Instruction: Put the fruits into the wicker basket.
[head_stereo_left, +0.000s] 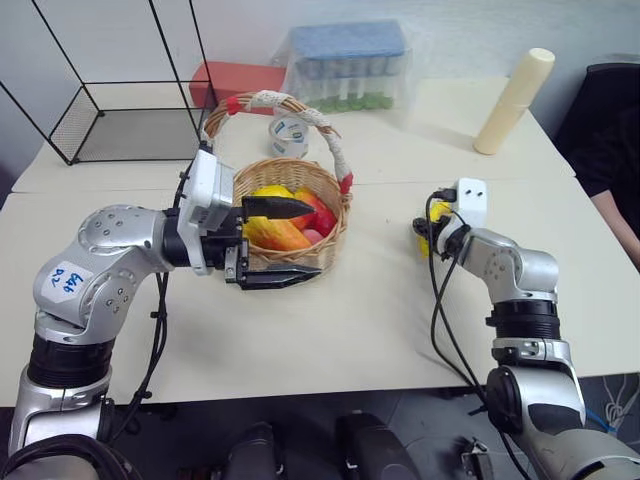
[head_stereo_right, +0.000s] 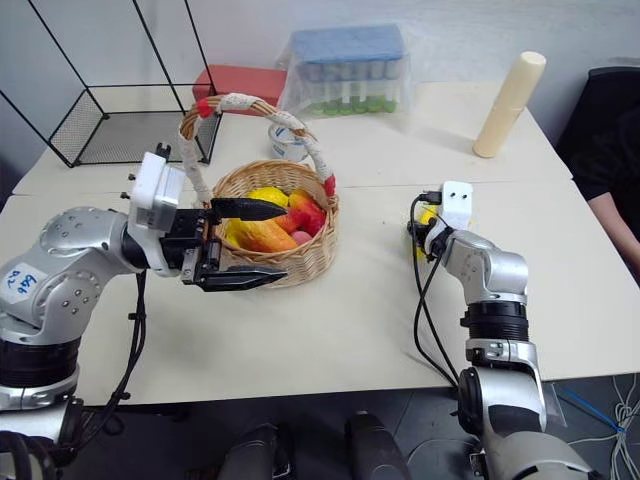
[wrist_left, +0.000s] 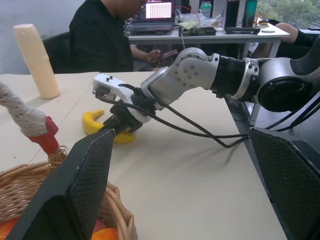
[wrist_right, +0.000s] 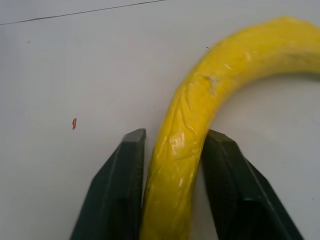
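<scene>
Wicker basket: landmark, on the pale worktop; holds yellow and red fruits
Left gripper: jaws spread wide apart at the basket's near rim; nothing between them
Banana: flat on the worktop, well to the basket's right
Right gripper: closed on the banana; a finger on each side, touching it
</scene>
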